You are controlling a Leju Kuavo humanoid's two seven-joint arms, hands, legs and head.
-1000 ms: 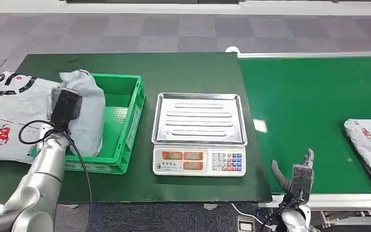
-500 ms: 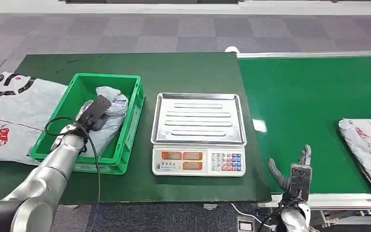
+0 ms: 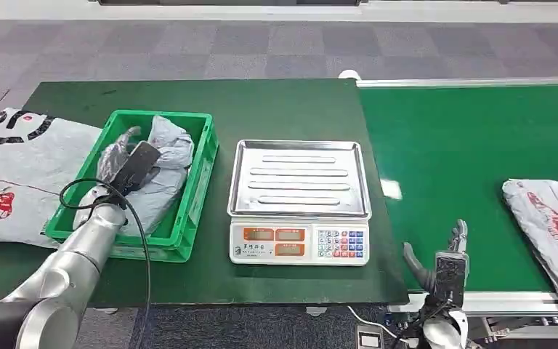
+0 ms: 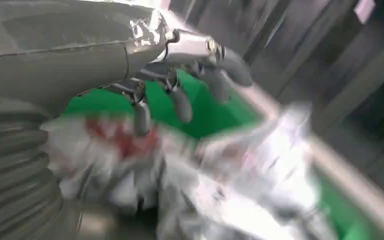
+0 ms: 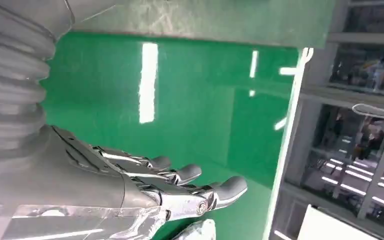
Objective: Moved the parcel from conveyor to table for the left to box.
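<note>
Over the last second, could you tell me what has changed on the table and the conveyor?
The left hand carried the grey parcel from the bin's left edge down into the bin and now rests over it; whether it has let go is unclear. The parcel on the conveyor has moved left, toward the right hand, which has stayed at about the same height and remains open. The scale and the flat bags have not moved.

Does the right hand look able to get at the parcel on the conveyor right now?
Probably yes: the right hand is open at the belt's near edge, with bare conveyor between it and the parcel.
</note>
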